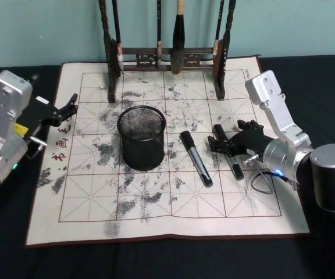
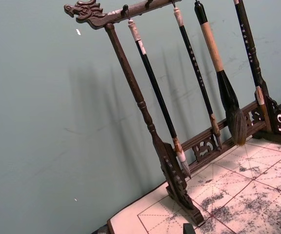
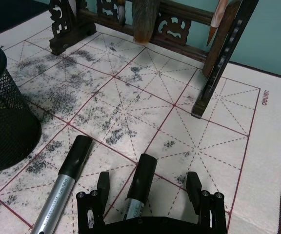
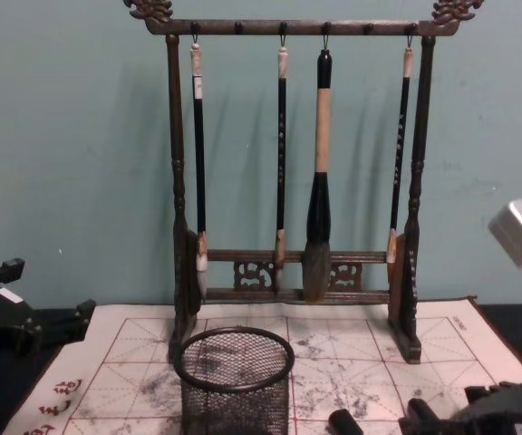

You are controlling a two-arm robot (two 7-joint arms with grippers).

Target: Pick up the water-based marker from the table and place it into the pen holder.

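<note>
Two alike markers with silver barrels and black caps lie on the felt mat right of the pen holder (image 1: 141, 137), a round black mesh cup (image 3: 4, 112) (image 4: 234, 381). One marker (image 1: 195, 158) (image 3: 67, 175) lies free. The other marker (image 1: 236, 170) (image 3: 141, 181) lies between the spread fingers of my right gripper (image 1: 217, 138) (image 3: 148, 184), which is open and low over it; neither finger (image 3: 103, 184) touches it. My left gripper (image 1: 68, 107) is parked open at the mat's left edge.
A tall dark wooden brush rack (image 1: 167, 58) (image 2: 174, 175) (image 4: 288, 281) with several hanging brushes stands along the mat's far edge. The ink-stained white mat (image 1: 156, 209) lies on a black table. A dark cylinder (image 1: 332, 174) stands at the right.
</note>
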